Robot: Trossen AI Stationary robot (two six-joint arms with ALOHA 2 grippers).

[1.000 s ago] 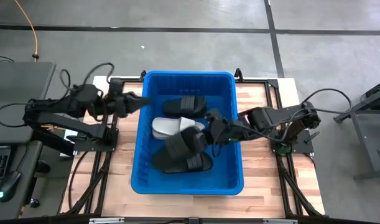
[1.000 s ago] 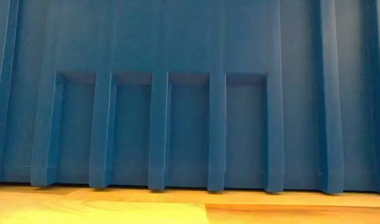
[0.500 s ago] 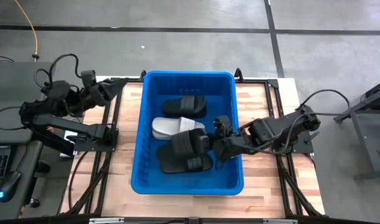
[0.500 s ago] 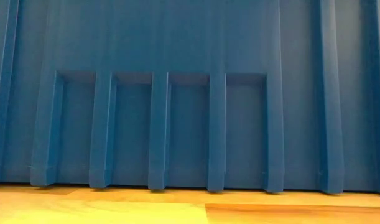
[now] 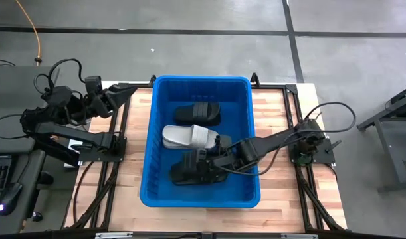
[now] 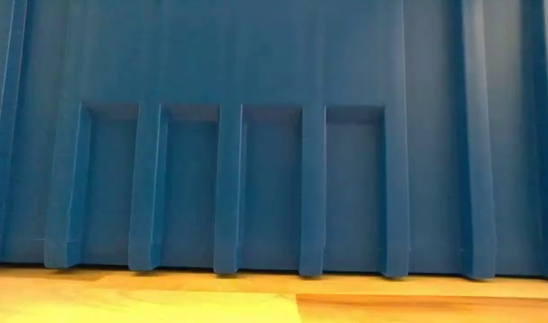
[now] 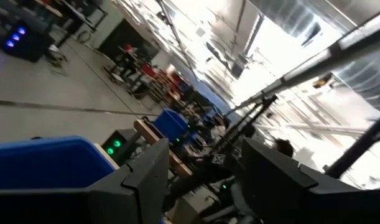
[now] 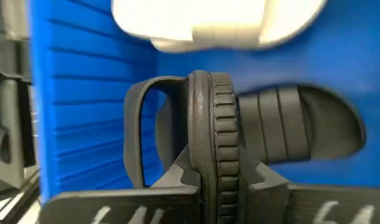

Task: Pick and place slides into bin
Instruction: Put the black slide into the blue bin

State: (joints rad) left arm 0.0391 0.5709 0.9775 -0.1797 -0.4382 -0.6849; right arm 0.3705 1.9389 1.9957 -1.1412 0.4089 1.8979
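Observation:
The blue bin [image 5: 250, 133] stands mid-table; its ribbed wall [image 6: 274, 135] fills the low view. In it lie a black slide [image 5: 197, 113] at the far end, a light grey slide [image 5: 186, 137] in the middle and black slides [image 5: 193, 174] at the near end. My right gripper [image 5: 216, 159] reaches down into the bin from the right and is shut on one black slide [image 8: 208, 118]. My left gripper [image 5: 121, 95] is open and empty, drawn back left of the bin and tipped up toward the room [image 7: 202, 180]. My right gripper pinches the black slide's sole by its ribbed edge [image 8: 222, 143] between its two fingers [image 8: 177, 183]. The sole stands on edge in the hold, its strap [image 8: 137, 118] bulging to one side. The fingers come slanting down from the table's right. The slide is low in the bin, over another black slide [image 8: 308, 124]; whether it rests on it I cannot tell.
Bare wooden tabletop [image 5: 282, 106] shows right and left of the bin. The arm frames [image 5: 96, 143] stand at both table sides. The bin's walls enclose my right gripper closely, with the grey slide [image 8: 221, 18] just beyond it.
My right gripper has gone down into the bin with the black slide, which now sits low over the near black slide. My left gripper has drawn back from the bin's far left rim toward the table's left edge and tipped up.

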